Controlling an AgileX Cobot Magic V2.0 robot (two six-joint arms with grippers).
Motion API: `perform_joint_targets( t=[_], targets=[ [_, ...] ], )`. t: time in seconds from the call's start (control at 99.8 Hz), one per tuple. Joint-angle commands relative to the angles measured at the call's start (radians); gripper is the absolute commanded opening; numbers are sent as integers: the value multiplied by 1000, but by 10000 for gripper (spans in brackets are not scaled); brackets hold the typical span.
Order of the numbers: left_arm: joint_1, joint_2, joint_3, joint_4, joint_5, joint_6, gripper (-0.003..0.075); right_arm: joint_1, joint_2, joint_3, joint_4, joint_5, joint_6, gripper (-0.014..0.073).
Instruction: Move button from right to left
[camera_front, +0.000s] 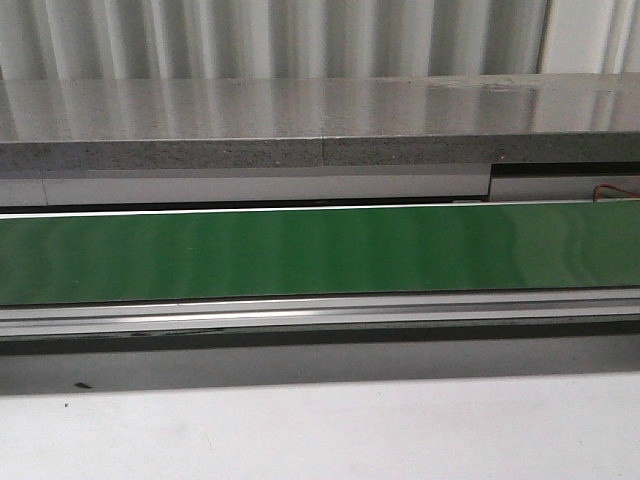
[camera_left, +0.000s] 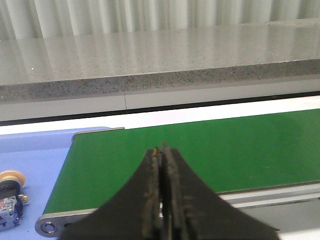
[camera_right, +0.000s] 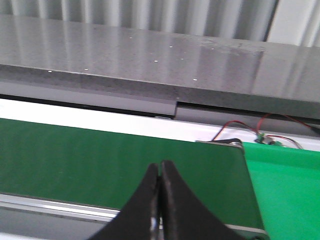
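Note:
The button (camera_left: 10, 197) shows only in the left wrist view, lying on a light blue surface (camera_left: 35, 150) beside the left end of the green belt (camera_left: 210, 150); its yellow cap (camera_left: 11, 177) and blue-grey block are partly cut off by the frame edge. My left gripper (camera_left: 162, 148) is shut and empty, above the belt's near edge, apart from the button. My right gripper (camera_right: 160, 163) is shut and empty over the belt (camera_right: 100, 155) near its right end. Neither gripper nor the button appears in the front view.
The green belt (camera_front: 320, 250) runs the width of the front view, with a metal rail (camera_front: 320, 315) along its near side. A grey stone ledge (camera_front: 300, 120) stands behind it. A bright green surface (camera_right: 285, 190) and red wires (camera_right: 235, 127) lie past the belt's right end.

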Motion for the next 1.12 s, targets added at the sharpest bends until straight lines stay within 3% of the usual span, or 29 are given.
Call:
perform_joint_targets(
  t=[0.0, 0.22, 0.421, 1.112],
  targets=[
    [-1, -32, 39, 1, -79, -8, -21, -63, -22, 10, -19, -116, 2, -68],
    [-1, -32, 39, 1, -79, -8, -20, -163, -100, 110, -20, -121, 73, -68],
    [-1, -32, 39, 1, -79, -8, -20, -165, -215, 111, -60, 15, 76, -68],
    [-1, -32, 39, 1, -79, -8, -20, -165, -211, 111, -60, 14, 76, -68]
  ],
)
